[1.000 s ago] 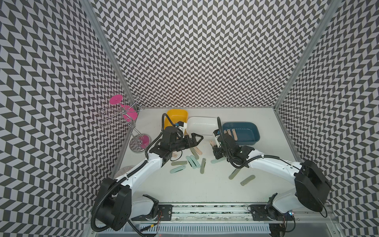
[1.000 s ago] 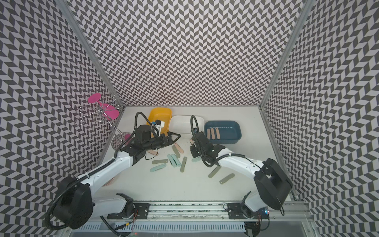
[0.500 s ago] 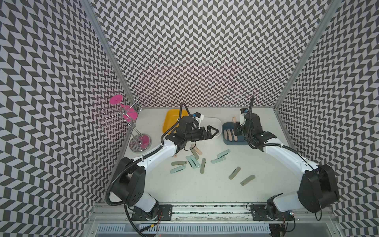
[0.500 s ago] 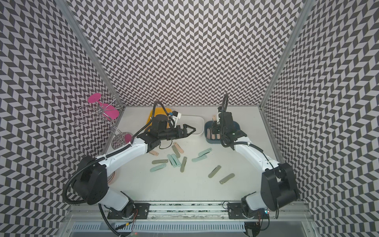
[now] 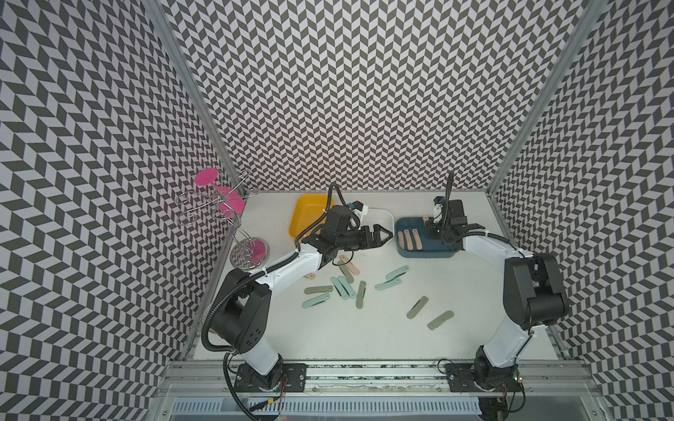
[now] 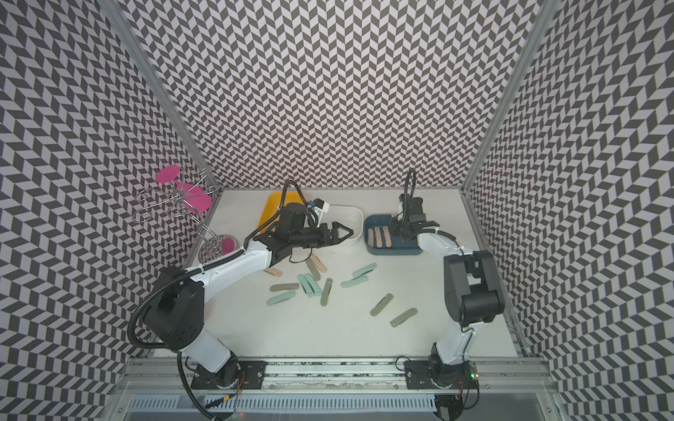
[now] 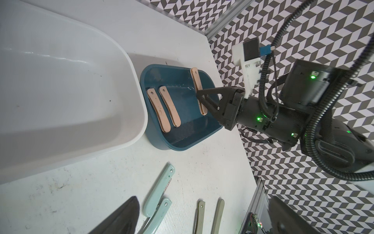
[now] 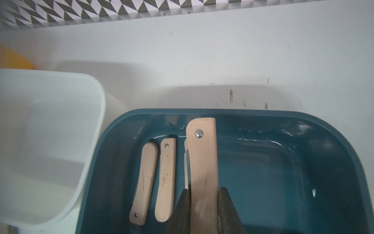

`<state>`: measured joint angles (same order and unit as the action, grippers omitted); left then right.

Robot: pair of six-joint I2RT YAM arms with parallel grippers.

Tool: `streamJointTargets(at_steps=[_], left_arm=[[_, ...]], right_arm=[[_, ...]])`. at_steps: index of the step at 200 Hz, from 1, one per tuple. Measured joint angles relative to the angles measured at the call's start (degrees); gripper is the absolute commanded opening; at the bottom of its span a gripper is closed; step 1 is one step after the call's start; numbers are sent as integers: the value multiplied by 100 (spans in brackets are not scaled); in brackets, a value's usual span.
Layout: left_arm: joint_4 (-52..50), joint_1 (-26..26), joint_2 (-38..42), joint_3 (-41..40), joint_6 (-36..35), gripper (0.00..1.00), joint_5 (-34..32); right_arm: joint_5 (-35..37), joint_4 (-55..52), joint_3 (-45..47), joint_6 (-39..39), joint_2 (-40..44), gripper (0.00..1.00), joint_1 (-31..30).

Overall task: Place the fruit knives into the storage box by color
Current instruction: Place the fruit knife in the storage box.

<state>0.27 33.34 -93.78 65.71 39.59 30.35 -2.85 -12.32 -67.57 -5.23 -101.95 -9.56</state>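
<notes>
Peach knife (image 8: 203, 160) is clamped in the right tool (image 8: 204, 195), held over the blue box (image 8: 263, 113) where other peach knives (image 8: 144, 182) lie; the left tool (image 5: 386, 236) is spread wide and empty by the white box (image 5: 380, 215).

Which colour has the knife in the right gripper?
Peach-pink folding knife; right wrist view shows it best.

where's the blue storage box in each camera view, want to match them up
top views: the blue storage box is at the back of the table, rightmost of three boxes, in both top views.
left wrist: it sits past the white box, with the right gripper reaching in.
right wrist: it lies under the held peach knife.
shared landmark: the white box right beside it.
</notes>
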Motion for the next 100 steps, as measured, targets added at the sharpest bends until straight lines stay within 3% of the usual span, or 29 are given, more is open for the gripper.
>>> streamJointTargets(at_steps=[100], left_arm=[[-2, -66, -74, 0, -11, 100, 61]], right_arm=[[0, 0, -269, 70, -822, 19, 125]])
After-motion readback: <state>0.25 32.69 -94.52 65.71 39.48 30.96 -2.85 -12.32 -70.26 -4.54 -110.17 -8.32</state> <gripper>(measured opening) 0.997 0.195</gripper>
